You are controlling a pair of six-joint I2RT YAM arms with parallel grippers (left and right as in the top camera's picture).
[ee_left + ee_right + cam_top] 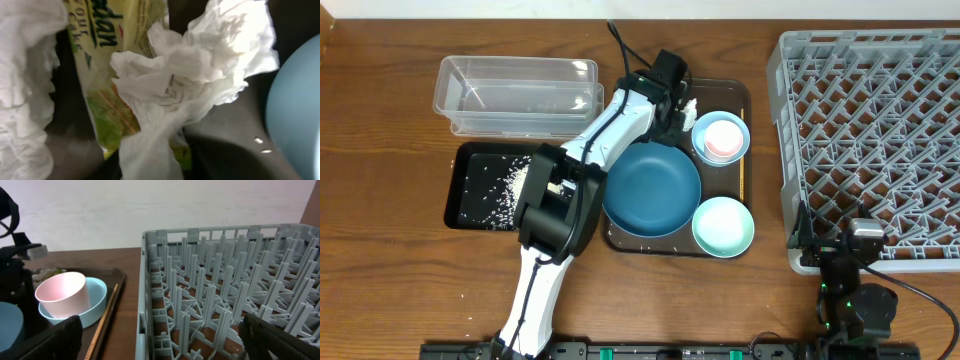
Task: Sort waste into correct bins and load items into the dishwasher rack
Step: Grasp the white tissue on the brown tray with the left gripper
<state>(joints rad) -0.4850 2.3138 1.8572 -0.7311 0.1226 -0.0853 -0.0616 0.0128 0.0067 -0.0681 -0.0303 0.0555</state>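
Crumpled tissue (690, 104) from overhead: back end of brown tray (745, 100) on dark wooden counter (380, 250), right at left fingers (676, 108), clamped or apart impossible to tell. Nearby: dark-blue dish (653, 190), mint-green bowl (723, 226), pink cup (724, 138) inside light-blue bowl (701, 148); clear tub (515, 95) and black tray (450, 190) with rice (515, 180) off left, grey rack (875, 140) off right.

Left wrist: same tissue up close over a yellow-green wrapper (107, 30), print cut off, only bits like "dan" and "cake" readable lol.

Right wrist: plain pale wall (150, 210) behind, chopsticks (106, 315) along the tray edge beside the rack, right fingers (60, 337) wide apart, nothing between.
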